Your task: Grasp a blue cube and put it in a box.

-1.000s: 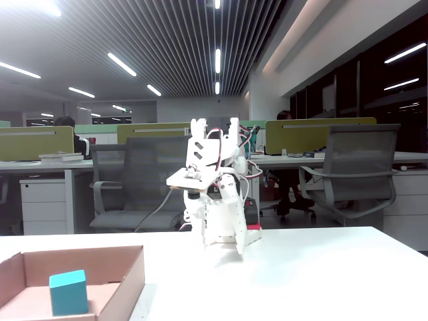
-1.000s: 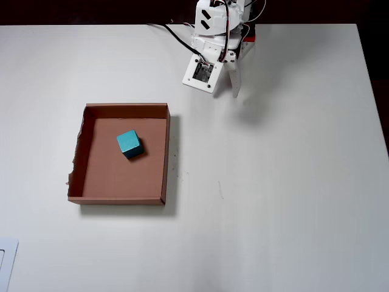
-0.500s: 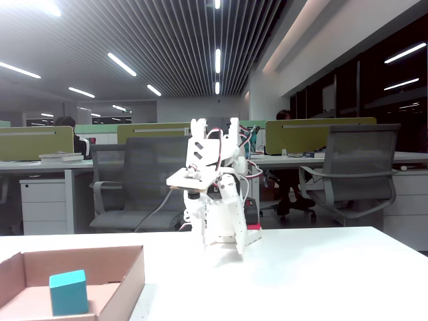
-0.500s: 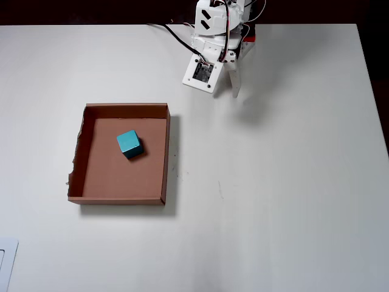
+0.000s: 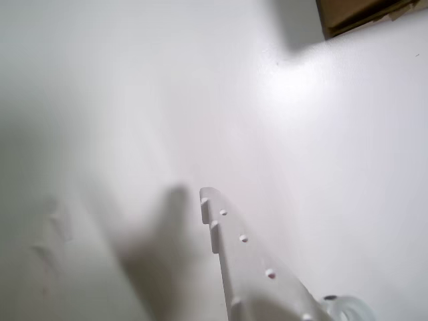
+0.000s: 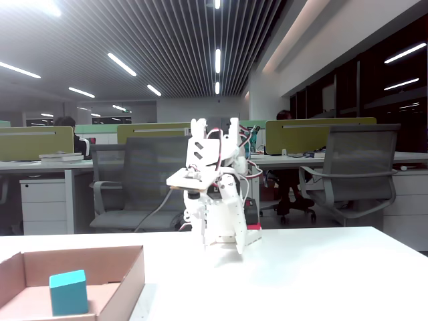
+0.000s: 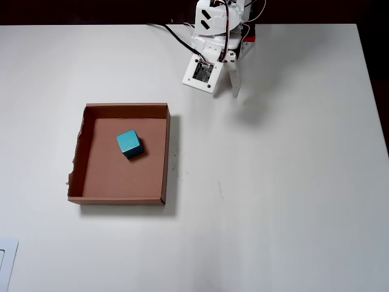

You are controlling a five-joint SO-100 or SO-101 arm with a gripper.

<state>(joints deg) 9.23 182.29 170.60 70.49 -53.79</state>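
Observation:
The blue cube (image 7: 129,143) rests on the floor of the brown cardboard box (image 7: 166,152), in its upper middle part as the overhead view shows it. In the fixed view the cube (image 6: 68,292) stands inside the box (image 6: 130,274) at the lower left. My gripper (image 7: 235,91) is folded back near the arm's base at the table's far edge, well apart from the box, and it points down at the table (image 6: 239,249). It looks open with nothing in it. The wrist view shows two white fingers set apart over bare table and a corner of the box (image 5: 348,10).
Black cables (image 7: 173,33) run from the arm's base along the far table edge. A flat white object (image 7: 6,261) lies at the overhead view's bottom left corner. Office chairs (image 6: 358,167) and desks stand behind the table in the fixed view.

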